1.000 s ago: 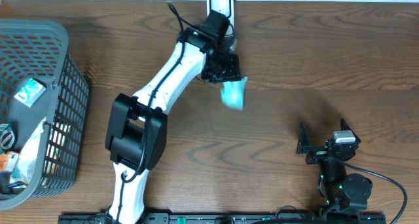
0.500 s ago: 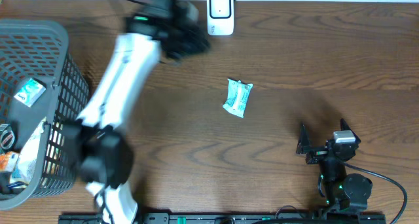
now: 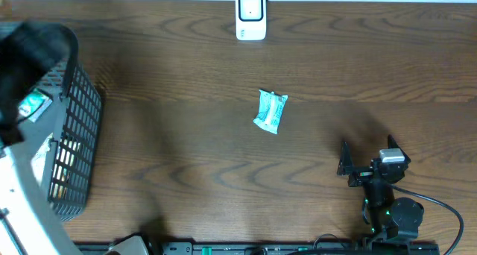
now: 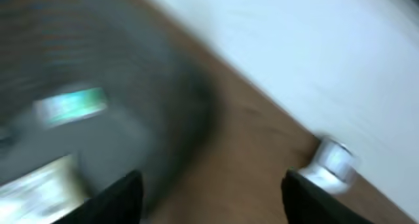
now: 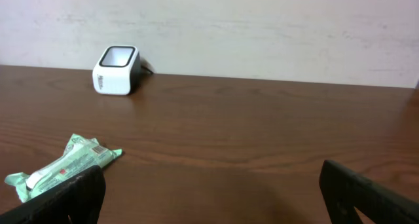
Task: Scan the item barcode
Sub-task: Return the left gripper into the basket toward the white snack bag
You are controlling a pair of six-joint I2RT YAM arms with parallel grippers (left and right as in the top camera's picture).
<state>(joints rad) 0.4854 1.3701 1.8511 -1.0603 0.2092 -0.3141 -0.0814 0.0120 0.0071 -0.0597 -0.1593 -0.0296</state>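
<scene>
1 green packet (image 3: 270, 111) — white and green label (image 5: 63, 167), unreadable — apart from scanner (image 3: 250, 15).

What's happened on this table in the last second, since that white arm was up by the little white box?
The left tool let go of the green packet, which now lies mid-table. The tool then swung away left to the basket, and it is open and empty. The scanner and the open right tool stayed where they were.

Soft, even light, no glare. Heavy blur smears the whole left wrist view. Overhead, only the white-and-black left robot arm (image 3: 19, 180) over the grey plastic mesh basket (image 3: 78, 136) is blurred.
</scene>
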